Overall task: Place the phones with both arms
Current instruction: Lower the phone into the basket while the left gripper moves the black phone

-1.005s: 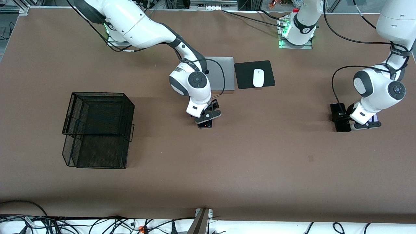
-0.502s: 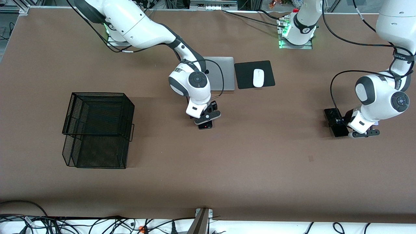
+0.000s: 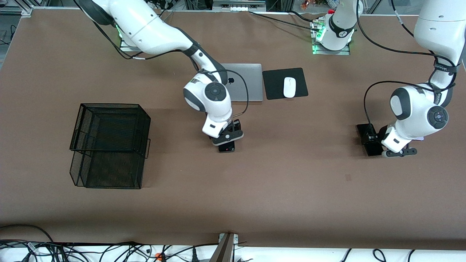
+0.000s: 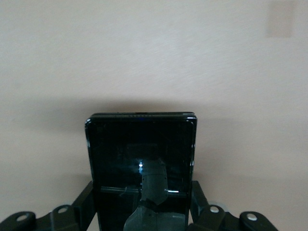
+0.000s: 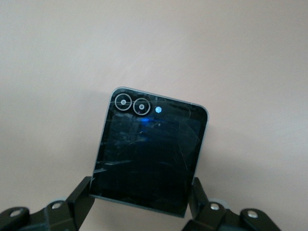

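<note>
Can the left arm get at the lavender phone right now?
Probably not: the left gripper is shut on the long black phone, and the lavender phone is mostly hidden under that arm's wrist.

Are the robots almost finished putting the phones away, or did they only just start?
Only just started. Nothing looks placed yet: the black mesh basket has no phone visible in it. In hand: the right gripper is shut on the small squarish black phone, and the left gripper is shut on the long slim black phone. Left: carrying both to their spot, plus a pale phone barely showing under the left arm.
</note>
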{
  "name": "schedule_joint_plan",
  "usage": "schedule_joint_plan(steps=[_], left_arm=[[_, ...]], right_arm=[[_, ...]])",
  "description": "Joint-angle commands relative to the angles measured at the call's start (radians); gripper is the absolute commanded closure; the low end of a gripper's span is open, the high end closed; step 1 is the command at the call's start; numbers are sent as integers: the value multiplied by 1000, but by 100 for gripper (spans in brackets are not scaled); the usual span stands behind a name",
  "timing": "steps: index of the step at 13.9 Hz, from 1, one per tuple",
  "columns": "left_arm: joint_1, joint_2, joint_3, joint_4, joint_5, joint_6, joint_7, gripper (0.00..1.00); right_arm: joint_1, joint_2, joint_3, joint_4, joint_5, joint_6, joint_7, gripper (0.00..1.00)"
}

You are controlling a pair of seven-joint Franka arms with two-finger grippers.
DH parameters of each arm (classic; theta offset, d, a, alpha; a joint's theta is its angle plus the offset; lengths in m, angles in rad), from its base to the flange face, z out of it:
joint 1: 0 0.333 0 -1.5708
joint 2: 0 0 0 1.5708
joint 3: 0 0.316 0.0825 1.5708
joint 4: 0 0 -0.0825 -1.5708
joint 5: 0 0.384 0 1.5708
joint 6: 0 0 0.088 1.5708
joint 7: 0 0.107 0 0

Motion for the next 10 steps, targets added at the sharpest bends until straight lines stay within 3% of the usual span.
schedule_joint_plan(steps=[1, 6, 8, 10], left_arm=[[-55, 28, 6, 59, -32, -30, -42, 100], [-225, 82, 3, 183, -35, -113, -254, 100], [-327, 112, 4, 252, -35, -142, -388, 100], [-431, 149, 3, 329, -37, -145, -503, 100]], right_arm=[[-128, -169, 14, -32, 61, -125, -11, 100], [-329, -352, -23, -47, 76, -381, -197, 100], [-418, -423, -43, -85, 170, -485, -327, 100], [-465, -507, -111, -206, 237, -476, -442, 100]])
